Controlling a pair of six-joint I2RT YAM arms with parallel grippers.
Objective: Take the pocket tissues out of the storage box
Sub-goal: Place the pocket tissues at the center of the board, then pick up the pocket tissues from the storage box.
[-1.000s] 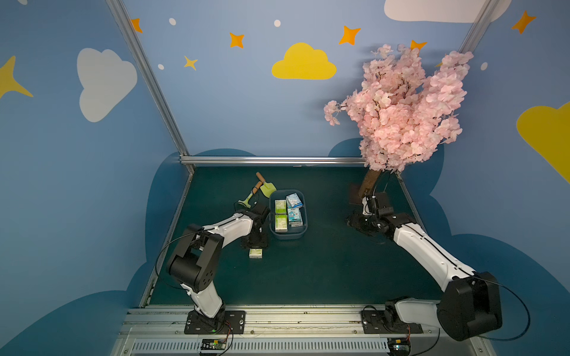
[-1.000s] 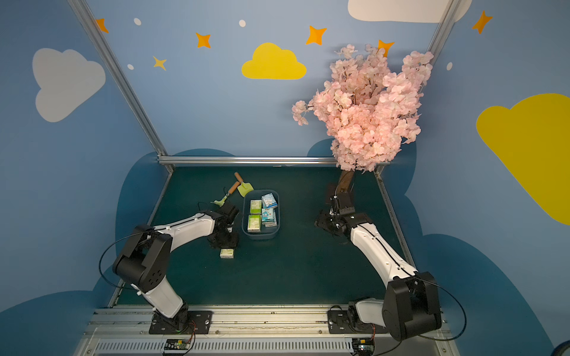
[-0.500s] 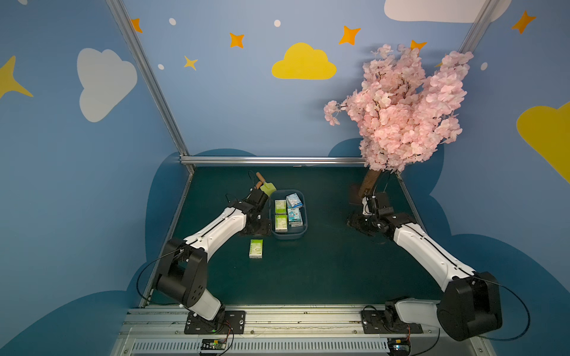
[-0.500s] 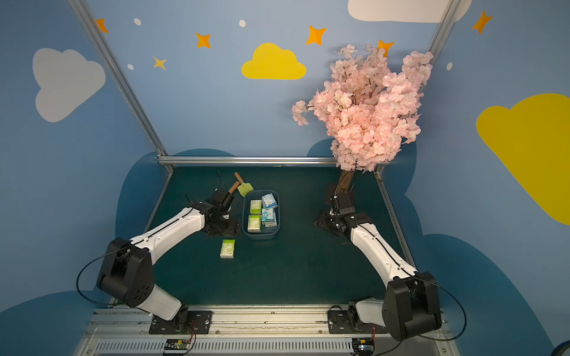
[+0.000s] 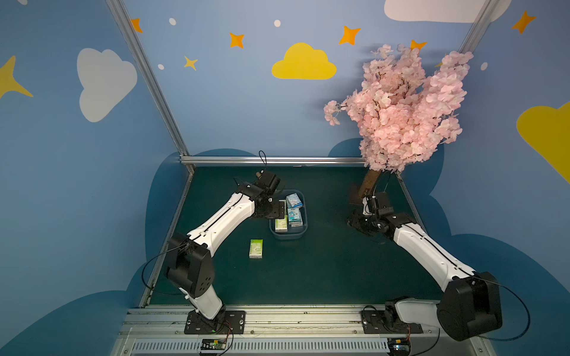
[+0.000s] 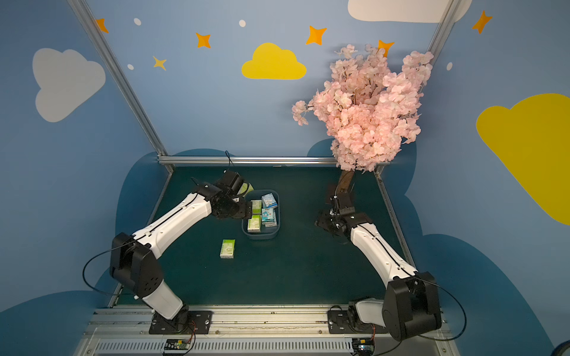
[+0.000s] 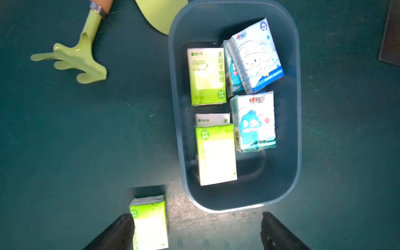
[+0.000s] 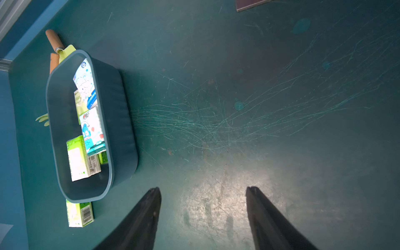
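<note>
left gripper [image 7: 197, 217]: wide apart, empty, back over box [image 5: 288, 237] | green packet [image 5: 256, 248]: now lying on surface [image 5: 324, 265] | other packets [image 7: 207, 75]: inside box, next pick due | right gripper [image 8: 203, 189]: part-open, empty

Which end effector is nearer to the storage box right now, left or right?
Left. The left end effector hangs open right at the storage box's rim. The right end effector sits well apart from it, over bare mat toward the pink tree.
</note>
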